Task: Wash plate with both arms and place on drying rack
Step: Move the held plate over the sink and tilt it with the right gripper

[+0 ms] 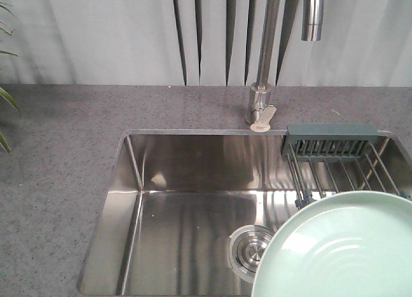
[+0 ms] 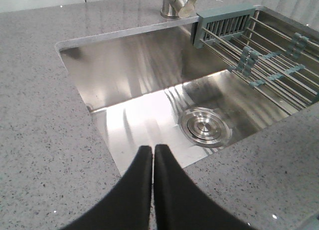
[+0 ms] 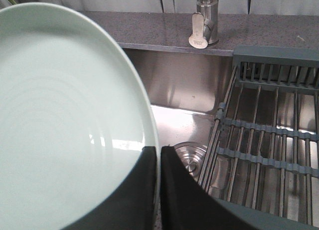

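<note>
The pale mint-green plate point(image 1: 341, 249) fills the front view's lower right, held above the sink's right part. In the right wrist view the plate point(image 3: 65, 115) is tilted, and my right gripper point(image 3: 159, 150) is shut on its rim, one finger on each face. The drying rack point(image 1: 341, 158) of steel bars with grey-green end pieces spans the sink's right side, partly behind the plate; the rack point(image 3: 269, 140) lies just right of the gripper. My left gripper point(image 2: 153, 149) is shut with nothing in it, over the counter's front edge near the sink. Neither arm appears in the front view.
A steel sink point(image 1: 193, 207) is set in a grey speckled counter point(image 1: 58, 155), with a round drain point(image 1: 251, 249) in its floor. A steel faucet point(image 1: 264, 71) rises behind the sink, its spout point(image 1: 313, 13) overhead. Plant leaves point(image 1: 8, 97) poke in at far left.
</note>
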Controlling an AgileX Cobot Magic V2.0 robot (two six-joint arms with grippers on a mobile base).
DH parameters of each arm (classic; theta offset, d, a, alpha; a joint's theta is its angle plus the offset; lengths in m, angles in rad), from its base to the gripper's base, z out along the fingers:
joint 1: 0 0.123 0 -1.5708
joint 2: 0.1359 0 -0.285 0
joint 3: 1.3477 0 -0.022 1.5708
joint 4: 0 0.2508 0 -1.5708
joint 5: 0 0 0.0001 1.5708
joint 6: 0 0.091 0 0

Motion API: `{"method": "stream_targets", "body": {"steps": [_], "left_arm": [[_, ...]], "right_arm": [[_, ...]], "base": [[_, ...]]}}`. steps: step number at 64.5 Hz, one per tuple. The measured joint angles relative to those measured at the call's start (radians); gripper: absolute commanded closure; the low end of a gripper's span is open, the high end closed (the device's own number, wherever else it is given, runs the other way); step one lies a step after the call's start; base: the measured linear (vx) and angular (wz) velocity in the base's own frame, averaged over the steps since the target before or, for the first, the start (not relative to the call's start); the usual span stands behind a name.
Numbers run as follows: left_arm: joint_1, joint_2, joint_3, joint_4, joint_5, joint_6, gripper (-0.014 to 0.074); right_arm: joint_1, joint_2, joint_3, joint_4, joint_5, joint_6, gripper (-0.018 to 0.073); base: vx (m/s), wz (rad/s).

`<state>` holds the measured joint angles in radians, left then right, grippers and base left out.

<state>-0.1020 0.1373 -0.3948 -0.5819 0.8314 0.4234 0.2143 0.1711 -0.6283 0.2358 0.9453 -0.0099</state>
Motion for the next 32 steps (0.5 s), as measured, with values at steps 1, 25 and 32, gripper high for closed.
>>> {"method": "stream_targets", "body": {"steps": [1,25,32], "left_arm": [[0.000,-0.001,0.000,0.000,-0.002,0.000,0.0602],[0.000,-0.007,0.003,0.004,-0.007,0.000,0.0602],[0.000,-0.007,0.003,0.004,-0.008,0.001,0.0602]], "right_arm": [[0.000,0.009,-0.009,0.001,0.005,0.010,0.0564],[0.000,0.459,-0.252,0.001,0.078,-0.039,0.0564],[0.000,0.612,-0.259,0.030,0.079,-0.100,0.0564]], "base": [[0.00,0.00],[0.00,0.00],[0.00,0.00]]}}
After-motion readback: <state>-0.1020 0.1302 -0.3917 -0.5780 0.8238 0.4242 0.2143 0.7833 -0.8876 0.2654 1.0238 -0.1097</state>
